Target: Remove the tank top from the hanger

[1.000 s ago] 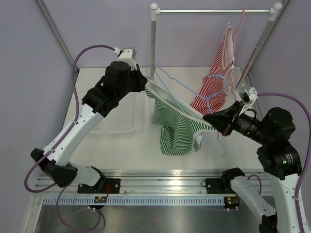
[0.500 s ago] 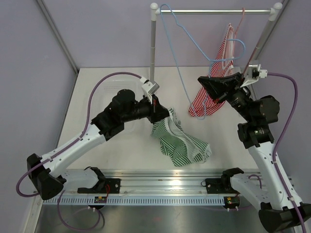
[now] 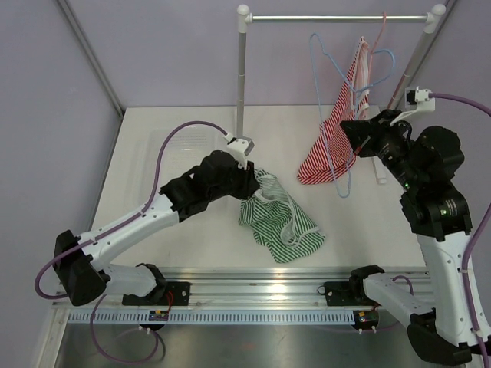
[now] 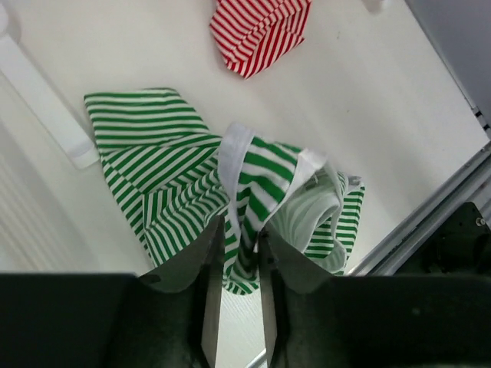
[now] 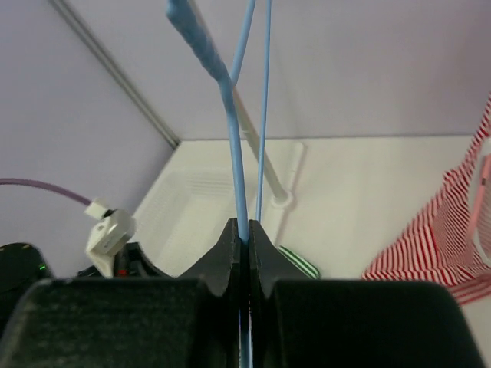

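The green-and-white striped tank top [image 3: 282, 224] lies crumpled on the table, off the hanger. My left gripper [image 3: 253, 181] hovers over its left edge. In the left wrist view its jaws [image 4: 240, 230] stand apart, with a loose strap of the tank top [image 4: 253, 176] running between the tips, not pinched. The bare light-blue wire hanger [image 3: 313, 46] is held up in the air near the rack, in front of a red striped top. My right gripper [image 3: 351, 132] is shut on the hanger's wire [image 5: 234, 115], seen clamped between the jaws [image 5: 245, 224].
A red-and-white striped top [image 3: 331, 149] hangs on a pink hanger from the rack's rail [image 3: 337, 17]. The rack's left post [image 3: 241, 77] stands just behind my left gripper. A clear shallow tray [image 3: 180, 142] sits at the table's left. The metal rail [image 3: 253, 280] runs along the near edge.
My left gripper has gone from shut to open and sunk toward the table, letting the tank top settle. The right arm has swung the empty hanger rightward, from the rack's left post toward the red top.
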Controlling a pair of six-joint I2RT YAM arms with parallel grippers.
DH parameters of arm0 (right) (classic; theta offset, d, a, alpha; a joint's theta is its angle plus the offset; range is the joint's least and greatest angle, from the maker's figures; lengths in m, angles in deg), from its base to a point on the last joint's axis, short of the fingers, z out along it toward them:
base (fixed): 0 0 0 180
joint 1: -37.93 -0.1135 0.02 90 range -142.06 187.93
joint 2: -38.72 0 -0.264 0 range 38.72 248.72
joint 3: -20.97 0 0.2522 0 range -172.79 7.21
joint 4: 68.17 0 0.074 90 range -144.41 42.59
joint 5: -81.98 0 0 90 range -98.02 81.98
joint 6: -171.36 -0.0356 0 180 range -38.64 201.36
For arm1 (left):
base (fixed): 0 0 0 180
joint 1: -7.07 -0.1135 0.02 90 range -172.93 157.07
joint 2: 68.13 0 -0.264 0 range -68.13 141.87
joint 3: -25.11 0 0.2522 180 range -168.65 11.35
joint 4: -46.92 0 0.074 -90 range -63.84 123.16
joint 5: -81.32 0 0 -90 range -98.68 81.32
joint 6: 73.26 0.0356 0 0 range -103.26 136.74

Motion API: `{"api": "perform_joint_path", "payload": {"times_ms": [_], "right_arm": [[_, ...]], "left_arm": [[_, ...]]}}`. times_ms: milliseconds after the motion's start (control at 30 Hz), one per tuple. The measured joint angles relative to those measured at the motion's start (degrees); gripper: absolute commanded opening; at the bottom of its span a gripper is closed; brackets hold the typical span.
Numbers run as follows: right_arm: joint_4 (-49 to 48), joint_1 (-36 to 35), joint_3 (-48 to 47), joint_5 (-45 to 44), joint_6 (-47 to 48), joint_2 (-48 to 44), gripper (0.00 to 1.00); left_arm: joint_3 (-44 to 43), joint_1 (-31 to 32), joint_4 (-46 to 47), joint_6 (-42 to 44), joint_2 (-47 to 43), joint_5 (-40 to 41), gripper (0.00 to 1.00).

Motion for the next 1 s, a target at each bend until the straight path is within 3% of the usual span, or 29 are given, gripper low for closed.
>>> {"api": "perform_joint_path", "payload": {"times_ms": [33, 200, 267, 467, 867, 1000], "right_arm": [[2.6, 0.0, -1.2, -1.5, 0.7, 1.3, 0.00], [11.6, 0.0, -8.8, -7.7, 3.9, 10.2, 0.00], [13.7, 0.0, -11.4, -9.4, 4.9, 13.9, 0.00], [16.8, 0.0, -22.6, -13.7, 7.7, 25.8, 0.00], [23.0, 0.0, -60.2, -16.7, 12.5, 53.4, 0.00], [24.6, 0.0, -64.4, -16.9, 13.3, 58.6, 0.00]], "left_arm": [[-0.1, 0.4, -1.0, 0.3, 0.0, 1.0, 0.61], [-1.5, 2.6, -5.2, 0.3, -0.8, 6.5, 0.83], [-1.5, 3.4, -6.6, 0.5, -2.4, 8.1, 0.99], [-2.1, 5.6, -11.1, 0.3, -9.4, 12.9, 0.99], [0.8, 7.7, -15.4, 0.1, -17.7, 16.9, 0.99], [1.6, 8.6, -16.4, -0.1, -18.1, 17.7, 0.99]]}}
